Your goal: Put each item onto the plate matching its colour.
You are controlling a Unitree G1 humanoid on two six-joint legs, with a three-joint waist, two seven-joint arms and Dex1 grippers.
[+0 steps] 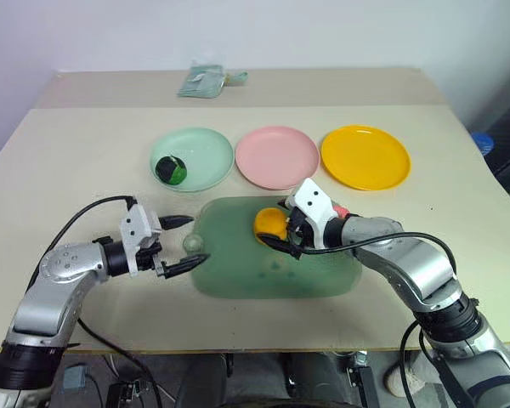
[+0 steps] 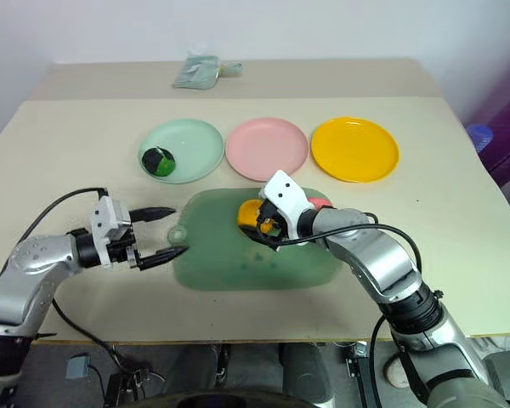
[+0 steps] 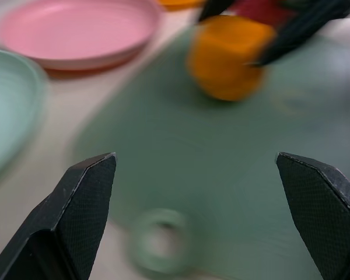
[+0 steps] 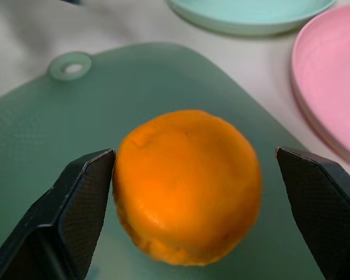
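Items first: we note a squat orange-yellow round toy piece [image 4: 186,186], matte, with a slightly dimpled top, sitting on the large translucent green rounded-rectangle board [image 1: 238,276]. A pink-red toy fruit [image 2: 320,203] lies on the same board, mostly hidden behind the right wrist, so we cannot give its shape. A dark green-and-black toy ball [image 1: 171,170] rests inside the mint green round plate [image 1: 206,144], toward its near left rim. The pink round plate [image 1: 276,157] and the yellow round plate [image 1: 365,157] stand in a row with the mint one, beyond the board, on the beige table [image 1: 68,170].

Right gripper [image 4: 195,169]: we see its two black fingers spread wide, one on each side of the orange-yellow piece. The finger [image 4: 76,210] on one side sits just at the piece's edge; the other stands apart from it. We cannot tell whether either one actually touches, and nothing is clamped. The arm reaches in over the board, wrist bent, fingers angled downward toward the robot's left.

Left gripper [image 1: 185,241]: fingers wide apart, holding nothing, poised at the board's left edge just above its ring tab [image 3: 160,251], pointing roughly level toward the right. The forearm lies low over the table.
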